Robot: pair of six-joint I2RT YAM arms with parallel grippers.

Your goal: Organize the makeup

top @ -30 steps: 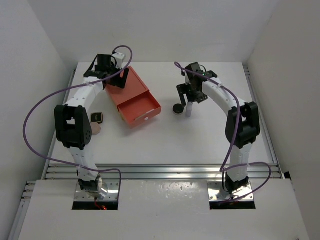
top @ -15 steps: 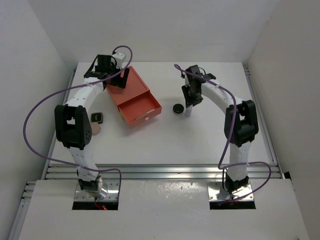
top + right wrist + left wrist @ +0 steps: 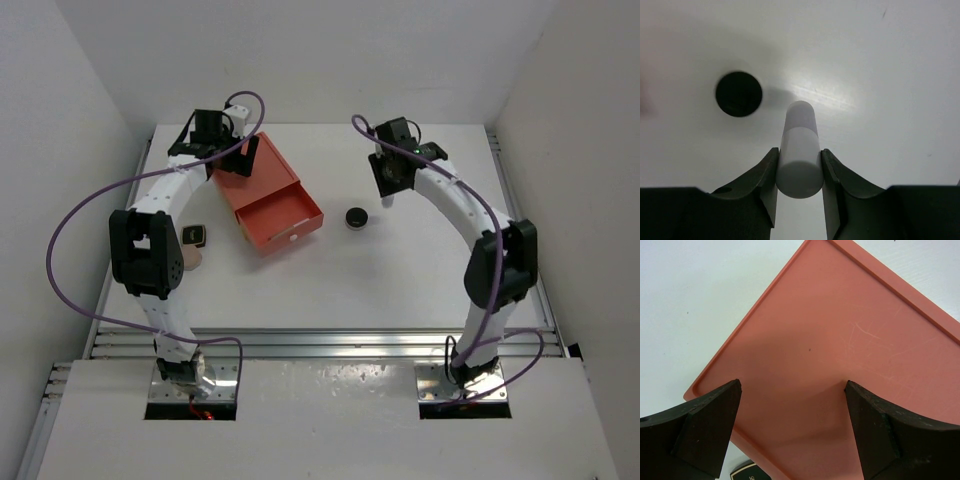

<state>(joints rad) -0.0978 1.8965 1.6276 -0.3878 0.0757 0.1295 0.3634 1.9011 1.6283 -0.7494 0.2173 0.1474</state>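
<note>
A: The right arm (image 3: 470, 215) is seen stretched far out, elbow swung to the right, forearm angled back toward the middle of the table (image 3: 400, 280). What is being carried?
B: A white tube (image 3: 799, 150) is pinched in the right gripper (image 3: 389, 186), jaws drawn narrow against its sides; the tube is pointed down at the tabletop, and whether it touches cannot be told

A: And the black round compact (image 3: 356, 217)?
B: It is left lying on the table, to the left of the tube and a little nearer the bases, apart from it

A: Over to the left arm (image 3: 150, 250)
B: It is bent at the elbow by the left wall, with the wrist reached in toward the back of the table; the left gripper (image 3: 792, 435) is held spread wide above the far corner of the coral-red drawer box (image 3: 270, 200)

A: Any other makeup to be picked out?
B: A small dark square case (image 3: 196, 235) is seen on the table left of the box, beside the left elbow, and a peach puff (image 3: 192, 257) is half hidden just beside it
</note>
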